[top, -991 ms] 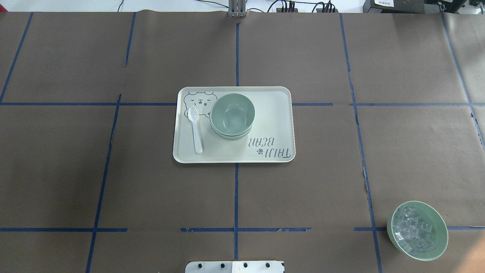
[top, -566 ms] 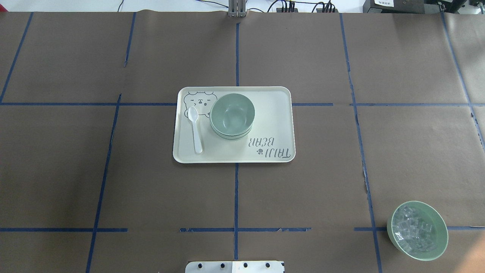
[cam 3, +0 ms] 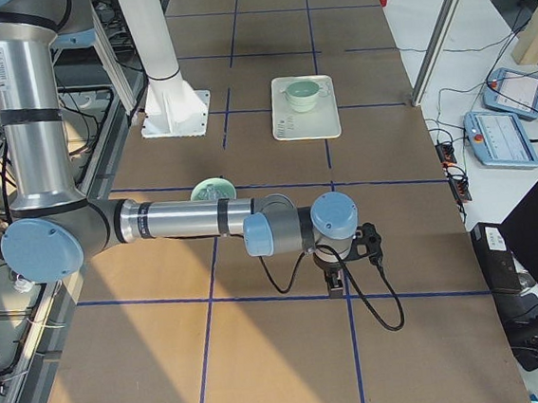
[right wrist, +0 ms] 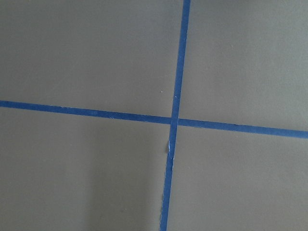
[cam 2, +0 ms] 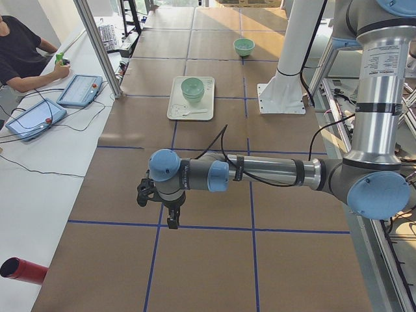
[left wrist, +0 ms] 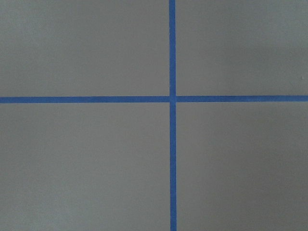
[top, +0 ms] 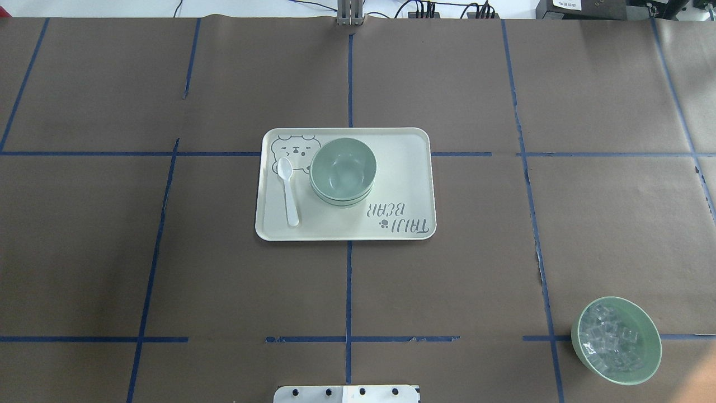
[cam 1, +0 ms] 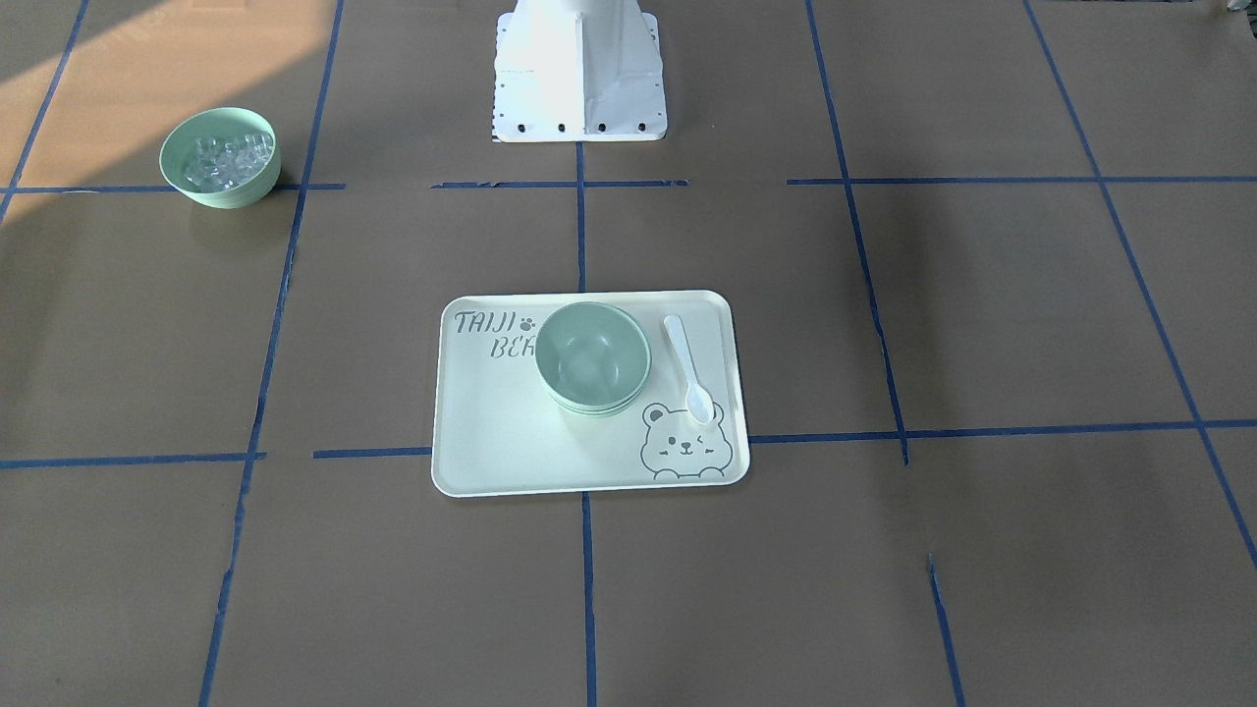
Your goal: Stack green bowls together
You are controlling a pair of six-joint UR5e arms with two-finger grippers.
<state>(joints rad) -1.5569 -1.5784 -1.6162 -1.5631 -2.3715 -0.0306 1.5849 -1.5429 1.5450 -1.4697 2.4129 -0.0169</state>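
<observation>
The pale mint-green bowls sit nested in one stack on the bear-printed tray; their rims show as layered edges in the front view. How many are in the stack I cannot tell. My left gripper shows only in the exterior left view, hanging over bare table far from the tray. My right gripper shows only in the exterior right view, also far from the tray. I cannot tell whether either gripper is open or shut. Both wrist views show only brown paper and blue tape.
A white spoon lies on the tray beside the stack. A green bowl of clear cubes stands at the near right of the table. The robot's base plate is at the table's near edge. Operators' tablets lie on the side bench.
</observation>
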